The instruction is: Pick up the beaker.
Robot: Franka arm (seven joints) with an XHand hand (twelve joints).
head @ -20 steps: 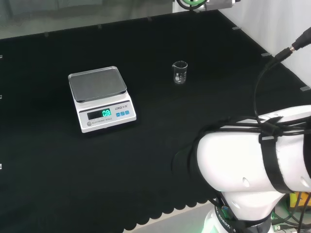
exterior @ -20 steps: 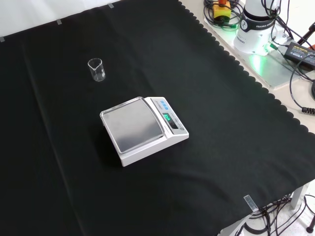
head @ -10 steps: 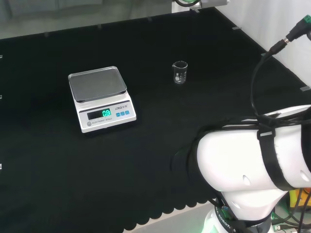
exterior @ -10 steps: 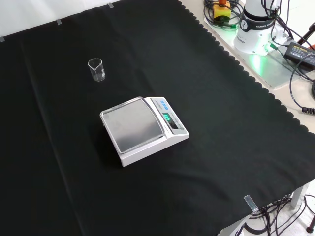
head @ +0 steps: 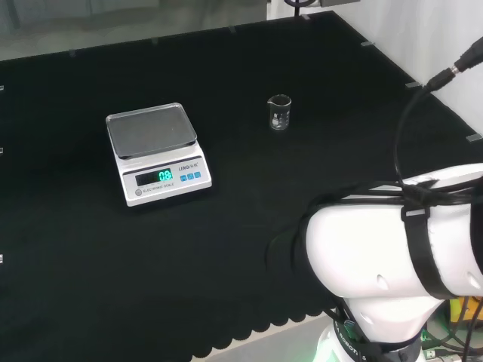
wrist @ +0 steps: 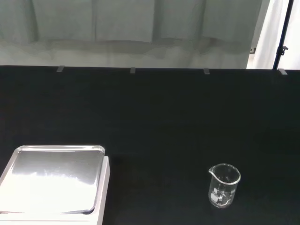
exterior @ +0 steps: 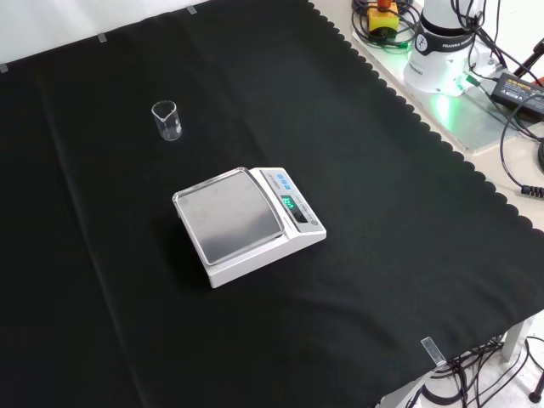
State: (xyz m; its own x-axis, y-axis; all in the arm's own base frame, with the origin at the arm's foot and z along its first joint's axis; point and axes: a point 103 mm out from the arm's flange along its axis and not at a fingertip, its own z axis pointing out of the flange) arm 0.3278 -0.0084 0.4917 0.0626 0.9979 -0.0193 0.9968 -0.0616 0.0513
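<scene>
**Beaker stands alone on the cloth, hand's state unknown to me**

From the head view I see the beaker [head: 279, 112] standing upright on the black cloth [head: 226, 249], to the right of the scale [head: 156, 153] and a little farther off than it, well apart from it. It is a small clear glass piece with a pouring lip and faint markings on its wall. I cannot make out any contents.

In the front view the same beaker [exterior: 167, 120] sits toward the upper left of the cloth [exterior: 382, 212], above and to the left of the scale [exterior: 248, 223], again with bare cloth between the two. Nothing touches it.

The scale is a white body with a bare metal weighing pan on top and a lit green display on its front panel.

The wrist view looks across the bench: the beaker [wrist: 224, 185] is upright, its spout turned toward the scale's side, and the scale's pan [wrist: 52, 179] lies apart from it.

In the head view the arm's white link [head: 392, 256] with its black cable straps bulks at the right, near the bench's scalloped edge. As for the hand, I cannot tell whether it is released, clenched or grasping anything.
</scene>
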